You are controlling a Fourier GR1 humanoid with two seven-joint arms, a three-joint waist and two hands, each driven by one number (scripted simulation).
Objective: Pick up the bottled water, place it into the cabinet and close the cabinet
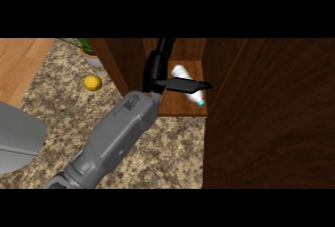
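Note:
The bottled water (181, 71), white with a blue cap, lies on its side on the wooden shelf of the cabinet (175, 106), cap toward me. My left hand (157, 66) reaches into the cabinet just left of the bottle, its fingers straight and pointing inward. The thumb (186, 84) sticks out to the right across the middle of the bottle and hides part of it. The cabinet door (268, 115) stands open as a big dark wood panel at the right. My right hand does not show.
A yellow lemon (93, 83) sits on the speckled counter (177, 150) left of the cabinet. A potted plant (88, 54) stands behind it. A grey rounded object (16, 137) fills the left edge. Wooden floor shows at the upper left.

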